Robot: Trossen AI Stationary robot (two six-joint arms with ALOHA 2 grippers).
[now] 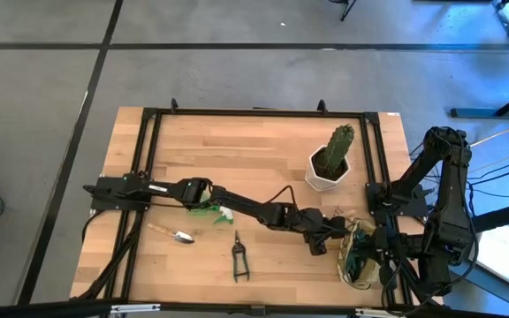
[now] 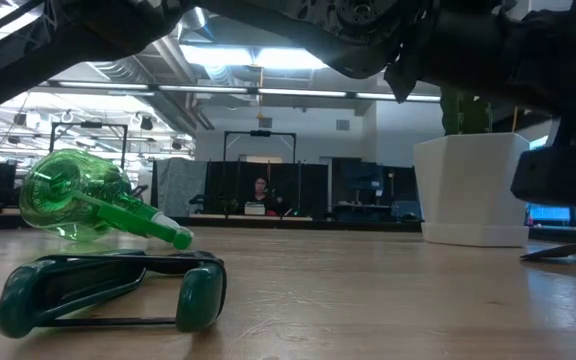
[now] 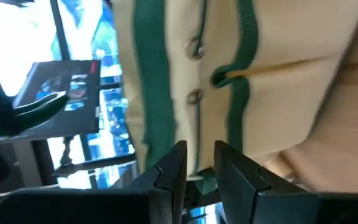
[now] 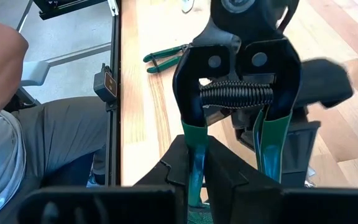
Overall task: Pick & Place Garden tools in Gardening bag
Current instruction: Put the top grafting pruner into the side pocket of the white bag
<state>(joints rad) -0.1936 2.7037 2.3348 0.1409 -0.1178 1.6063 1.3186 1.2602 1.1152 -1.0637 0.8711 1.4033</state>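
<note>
The olive-khaki gardening bag (image 1: 360,258) with green trim stands near the table's right front corner. My left gripper (image 1: 332,231) reaches it from the left and is part open at its side (image 3: 166,74). My right gripper (image 4: 202,168) is over the bag, shut on black pruning shears (image 4: 235,68) with green handles. A green spray bottle (image 1: 210,210) lies on its side. A trowel (image 1: 175,235) and another pair of shears (image 1: 239,258) lie flat on the table. My left gripper is at the bag's wall by its green trim (image 3: 201,179), with a small gap between its two fingers. The fingers come nearly level from the table's left. The bag stands on the table. My right gripper pinches one green handle (image 4: 195,155) of the shears between its two fingers, and the handle lies along them. The black head with its spring (image 4: 236,93) sticks out past the fingertips, the other handle (image 4: 267,146) stays free, and the shears are off the table.
A cactus in a white pot (image 1: 330,161) stands behind the bag, near the far right. A black frame (image 1: 148,115) runs round the table. A person sits beyond the table's edge (image 4: 17,137). Bare wood lies at the far left and the centre.
</note>
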